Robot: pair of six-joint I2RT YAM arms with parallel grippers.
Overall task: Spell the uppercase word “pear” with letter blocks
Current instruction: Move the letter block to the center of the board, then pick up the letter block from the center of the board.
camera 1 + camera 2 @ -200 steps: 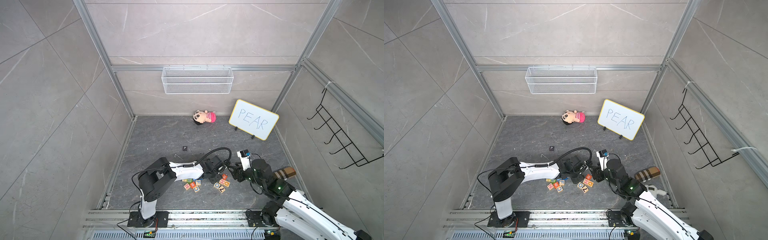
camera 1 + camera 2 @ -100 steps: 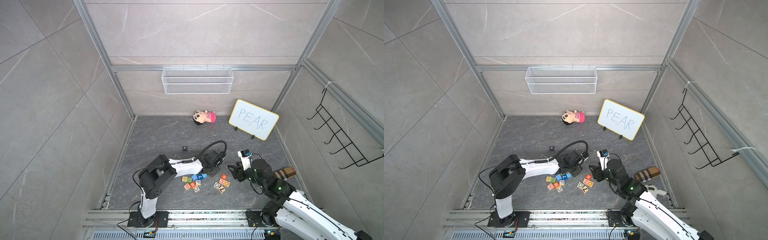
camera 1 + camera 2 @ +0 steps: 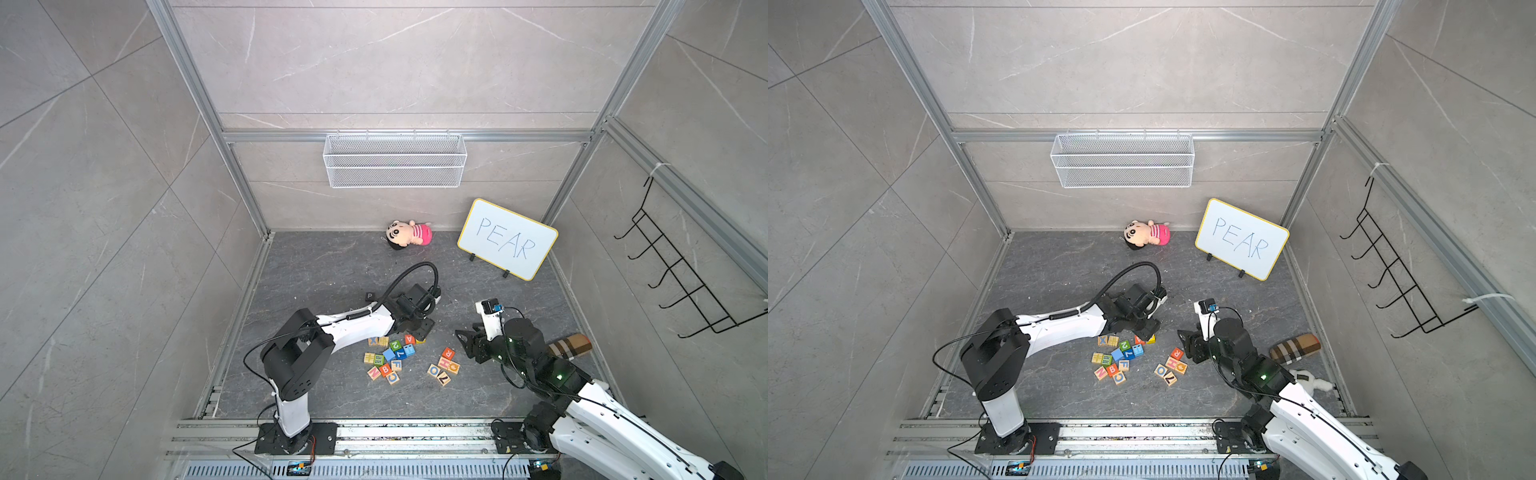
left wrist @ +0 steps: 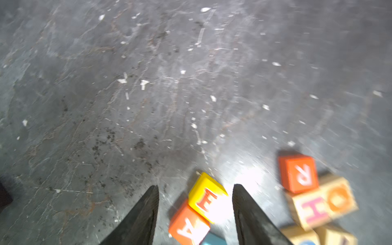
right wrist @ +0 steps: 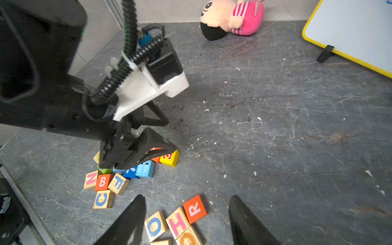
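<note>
Around the middle of the table (image 3: 332, 266), the left gripper (image 4: 195, 186) has moved over the yellow E block (image 4: 203, 197), jaws part open, empty, ready to grab; right gripper (image 5: 187, 196) open, empty

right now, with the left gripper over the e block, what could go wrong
The A block touches the E block between the jaws of the open left gripper; closing could catch or drag A too. E sits skewed to the jaws, so it may twist out. The R block lies against the H block below the open right gripper; a grab there may shove H.
</note>
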